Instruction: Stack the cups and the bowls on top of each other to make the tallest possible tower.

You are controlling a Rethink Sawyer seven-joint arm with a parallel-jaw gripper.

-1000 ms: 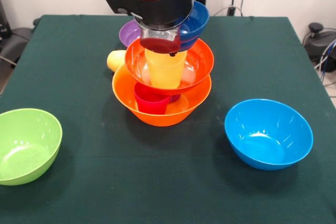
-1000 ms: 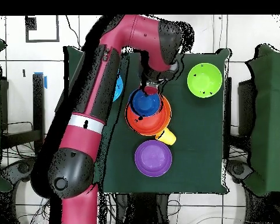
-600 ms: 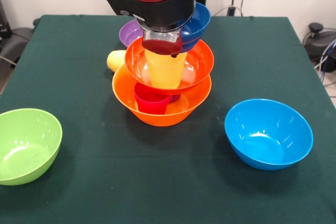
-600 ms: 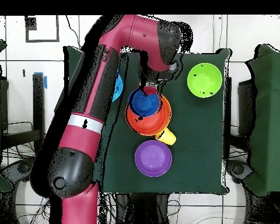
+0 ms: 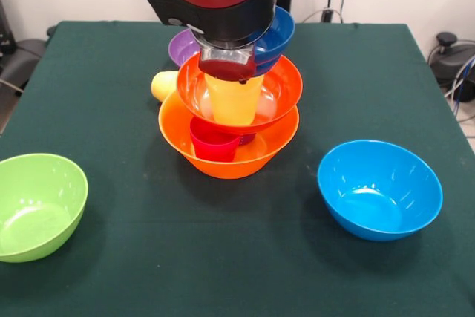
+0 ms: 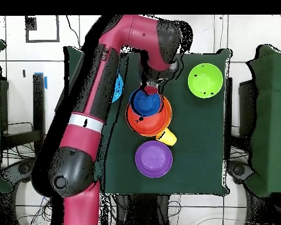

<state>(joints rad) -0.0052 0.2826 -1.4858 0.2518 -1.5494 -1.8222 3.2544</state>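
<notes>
Front view: tower [image 5: 228, 135] stands mid-worktop, nearer the far edge.
Tool [image 5: 226, 64]: closed at the rim of the dark blue bowl [image 5: 276, 33].
Risk: a nudge could tip that tilted bowl off.

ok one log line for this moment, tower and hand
tower: orange-yellow base, red-orange bowl, dark blue bowl on top | hand: at tower top, grip unclear | loose: lime green bowl, light blue bowl

tool [image 5: 226, 67] at about the same height, dark blue bowl [image 5: 276, 33] still tilted
</notes>
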